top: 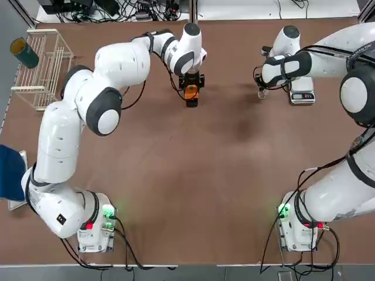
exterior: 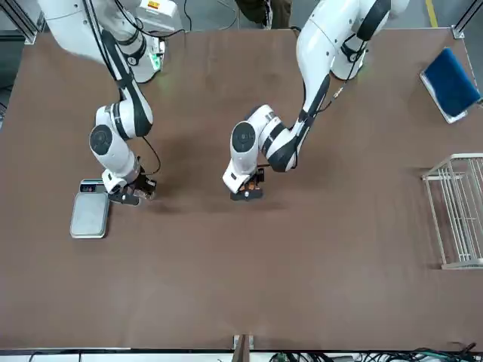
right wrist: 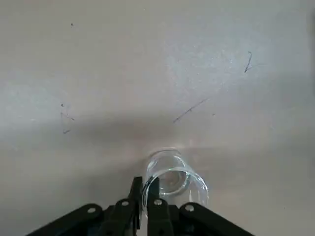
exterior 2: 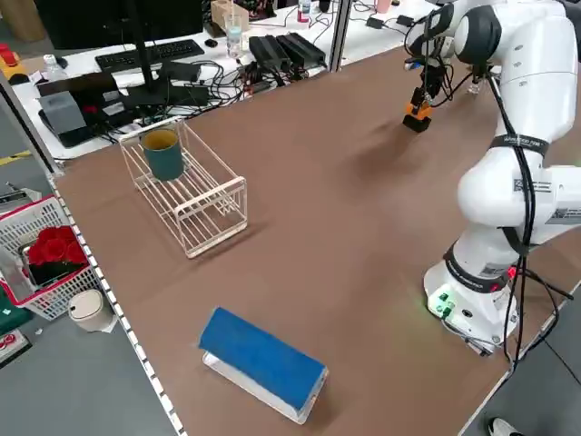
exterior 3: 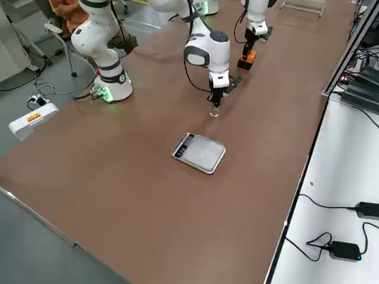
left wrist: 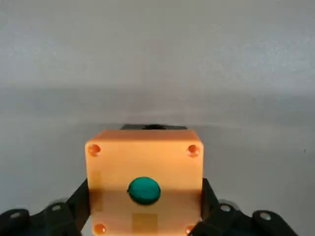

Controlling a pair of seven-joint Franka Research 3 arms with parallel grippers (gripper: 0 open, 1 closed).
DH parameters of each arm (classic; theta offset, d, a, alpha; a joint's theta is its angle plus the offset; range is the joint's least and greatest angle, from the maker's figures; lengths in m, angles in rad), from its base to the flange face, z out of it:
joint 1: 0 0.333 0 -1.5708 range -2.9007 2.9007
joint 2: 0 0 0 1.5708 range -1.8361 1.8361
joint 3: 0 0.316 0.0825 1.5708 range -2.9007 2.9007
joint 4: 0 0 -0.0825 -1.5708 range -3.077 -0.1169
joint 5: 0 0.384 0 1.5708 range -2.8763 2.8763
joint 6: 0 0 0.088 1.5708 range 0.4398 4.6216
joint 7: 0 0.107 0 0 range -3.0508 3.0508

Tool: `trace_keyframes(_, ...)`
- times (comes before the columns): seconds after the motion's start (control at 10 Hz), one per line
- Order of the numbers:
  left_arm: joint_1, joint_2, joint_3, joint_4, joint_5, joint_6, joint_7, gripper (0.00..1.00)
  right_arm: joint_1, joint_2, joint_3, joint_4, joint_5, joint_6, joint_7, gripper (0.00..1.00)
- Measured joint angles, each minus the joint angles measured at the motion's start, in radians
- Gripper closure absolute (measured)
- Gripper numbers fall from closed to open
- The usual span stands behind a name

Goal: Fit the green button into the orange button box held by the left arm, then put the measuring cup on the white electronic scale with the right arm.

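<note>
No legible text or labels anywhere.

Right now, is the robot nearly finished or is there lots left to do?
About halfway. Done: the green button sits in the orange button box, which the left gripper holds at its sides. In hand: the right gripper has pinched the measuring cup by its rim. Left: the cup isn't on the white electronic scale, which stands bare nearby.

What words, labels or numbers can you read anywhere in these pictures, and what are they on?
None can be read.
The white electronic scale: display strip too small to read.
Left arm's base: small dark mark, unreadable.
Yellow label on the white device on the floor: too blurred.
The orange button box and measuring cup: no text.
</note>
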Motion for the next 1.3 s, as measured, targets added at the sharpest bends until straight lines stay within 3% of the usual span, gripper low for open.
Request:
trace_keyframes(0.7,0.0,0.0,0.001,0.0,0.001,0.0,0.0,0.02,-0.001,-0.109,-0.004,0.034,-0.001,-0.134,-0.007,0.93)
trace_keyframes(0.8,0.0,0.0,0.001,0.002,0.001,0.002,0.0,0.01,-0.004,-0.113,-0.025,0.034,-0.001,-0.135,-0.054,0.93)
trace_keyframes(1.3,0.0,0.0,0.002,0.014,0.002,-0.013,0.0,0.01,-0.031,-0.121,-0.253,0.084,-0.001,-0.135,-0.456,0.93)
